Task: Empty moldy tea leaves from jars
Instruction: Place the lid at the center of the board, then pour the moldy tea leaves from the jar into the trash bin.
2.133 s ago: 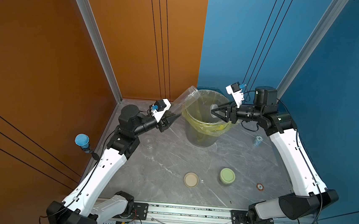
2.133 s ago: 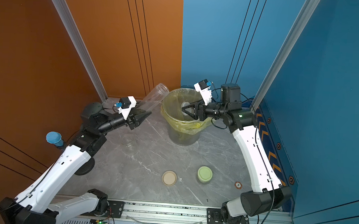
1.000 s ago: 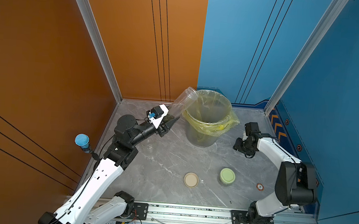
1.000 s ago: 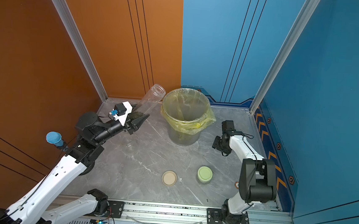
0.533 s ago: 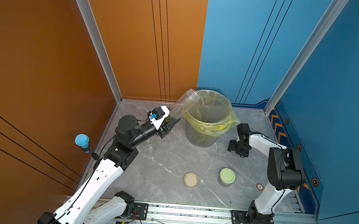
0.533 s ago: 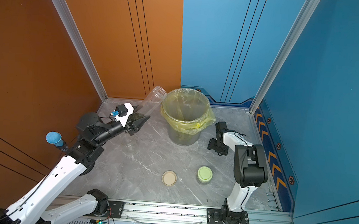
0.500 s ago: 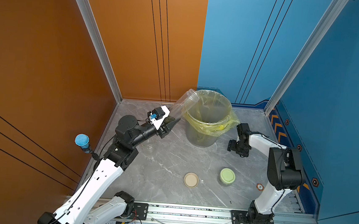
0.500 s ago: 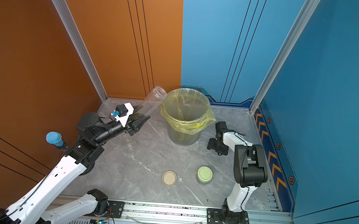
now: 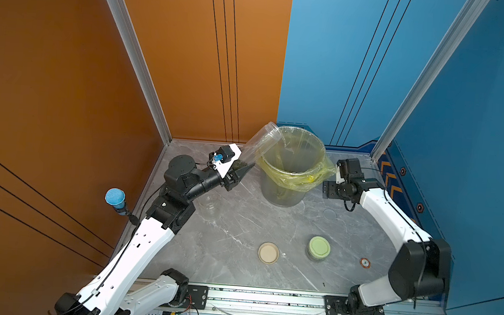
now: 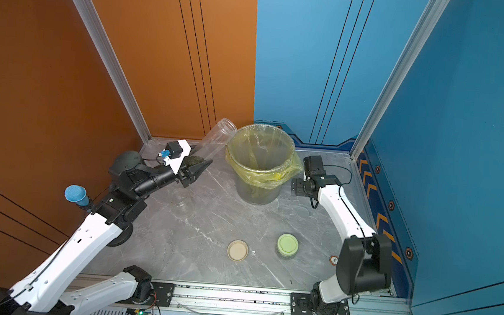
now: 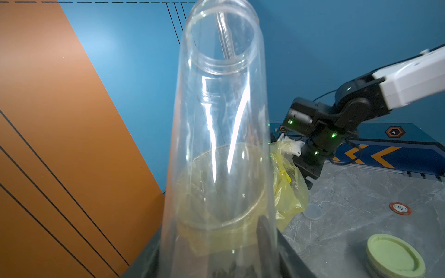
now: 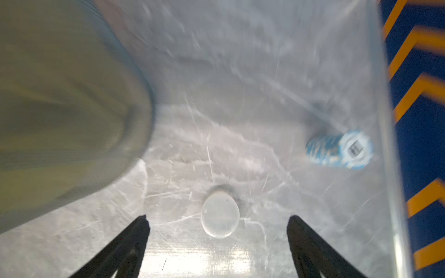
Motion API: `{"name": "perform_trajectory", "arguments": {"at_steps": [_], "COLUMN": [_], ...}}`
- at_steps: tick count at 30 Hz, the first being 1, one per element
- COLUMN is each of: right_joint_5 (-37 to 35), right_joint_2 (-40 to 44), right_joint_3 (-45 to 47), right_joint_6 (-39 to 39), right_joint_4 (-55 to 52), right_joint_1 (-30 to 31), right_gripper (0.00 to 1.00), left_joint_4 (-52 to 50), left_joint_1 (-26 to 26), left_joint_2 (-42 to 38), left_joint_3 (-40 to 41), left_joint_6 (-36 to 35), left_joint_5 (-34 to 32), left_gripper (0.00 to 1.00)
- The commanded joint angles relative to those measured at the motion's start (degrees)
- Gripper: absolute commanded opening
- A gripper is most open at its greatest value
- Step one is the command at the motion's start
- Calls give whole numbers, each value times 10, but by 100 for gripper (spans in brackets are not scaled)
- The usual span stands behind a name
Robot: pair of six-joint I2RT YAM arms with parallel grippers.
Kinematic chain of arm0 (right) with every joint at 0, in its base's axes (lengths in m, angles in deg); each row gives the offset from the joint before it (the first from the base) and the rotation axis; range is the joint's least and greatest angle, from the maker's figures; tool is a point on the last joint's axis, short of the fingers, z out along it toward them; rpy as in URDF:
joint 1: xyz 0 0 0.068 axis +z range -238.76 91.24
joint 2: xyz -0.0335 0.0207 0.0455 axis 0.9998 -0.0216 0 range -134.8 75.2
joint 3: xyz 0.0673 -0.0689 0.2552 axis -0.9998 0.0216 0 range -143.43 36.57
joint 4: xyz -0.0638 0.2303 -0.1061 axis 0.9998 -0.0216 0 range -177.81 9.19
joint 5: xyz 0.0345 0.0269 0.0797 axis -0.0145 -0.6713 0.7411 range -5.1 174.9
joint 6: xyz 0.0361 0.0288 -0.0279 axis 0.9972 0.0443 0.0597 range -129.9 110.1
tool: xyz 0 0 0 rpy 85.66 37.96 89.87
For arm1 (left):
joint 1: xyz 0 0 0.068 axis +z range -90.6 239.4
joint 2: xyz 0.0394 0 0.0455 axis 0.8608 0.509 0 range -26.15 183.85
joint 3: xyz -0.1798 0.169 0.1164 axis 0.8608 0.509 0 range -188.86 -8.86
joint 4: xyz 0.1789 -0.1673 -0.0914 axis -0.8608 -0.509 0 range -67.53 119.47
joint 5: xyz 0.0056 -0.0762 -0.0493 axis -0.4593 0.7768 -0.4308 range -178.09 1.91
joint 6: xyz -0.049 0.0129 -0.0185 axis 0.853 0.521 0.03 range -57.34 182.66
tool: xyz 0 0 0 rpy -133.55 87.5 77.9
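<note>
My left gripper [image 9: 241, 170] [image 10: 198, 167] is shut on the base of the tall narrow clear jar [image 9: 261, 143] [image 11: 216, 144]. The jar is tilted, lidless, with its mouth at the bin's near rim. Dark tea leaves [image 9: 239, 164] [image 10: 194, 160] sit at the jar's bottom between the fingers. My right gripper [image 12: 218, 216] is open well above the table, to the right of the bin. The translucent lid [image 12: 220, 214] [image 9: 330, 214] lies flat ahead of its fingers. A short jar with a pale green lid [image 9: 319, 246] stands near the front. A wide clear jar [image 9: 209, 200] stands open under my left arm.
The grey bin [image 9: 281, 194] with its yellow bag stands at the back centre. A beige lid [image 9: 268, 252] lies near the front. A red chip [image 9: 365, 262] and a blue chip stack [image 12: 342, 149] are on the right. A blue foam ball [image 9: 115, 197] is left of the table.
My right arm came down from over the bin toward the table beside it, and its gripper opened. My left arm kept hold of the tilted jar, its mouth shifting slightly toward the bin.
</note>
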Motion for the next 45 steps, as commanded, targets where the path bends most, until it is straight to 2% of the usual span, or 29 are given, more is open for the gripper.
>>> {"name": "perform_trajectory", "arguments": {"at_steps": [1, 6, 10, 15, 18, 22, 28, 31, 35, 40, 45], "right_joint_5": [-80, -92, -121, -122, -130, -134, -118, -59, 34, 53, 72], "right_joint_2": [55, 77, 89, 104, 111, 145, 223, 271, 316, 287, 245], "right_joint_3": [-12, -57, -82, -140, -152, -90, 27, 68, 107, 53, 3], "right_joint_6": [-234, -448, -573, -640, -653, -631, -616, -668, -786, -867, -968], "right_joint_4": [57, 111, 146, 120, 89, 102, 185, 221, 293, 311, 313], "right_joint_1": [47, 77, 96, 101, 101, 86, 61, 74, 101, 139, 208], "right_gripper": [99, 100, 100, 100, 100, 100, 100, 100, 100, 100, 100], "left_joint_4": [0, -14, -31, -36, -38, -38, -70, -78, -82, -110, -137], "left_joint_1": [8, 13, 14, 15, 13, 12, 11, 11, 9, 3, -5], "left_joint_2": [10, 15, 15, 19, 23, 24, 30, 35, 33, 40, 56], "left_joint_3": [-27, -43, -58, -64, -69, -74, -93, -103, -104, -116, -136], "left_joint_6": [18, 28, 37, 45, 45, 43, 33, 46, 66, 67, 59], "left_joint_5": [22, 31, 31, 35, 37, 37, 38, 47, 58, 63, 68], "left_gripper": [29, 29, 29, 29, 29, 29, 29, 29, 29, 29, 29]}}
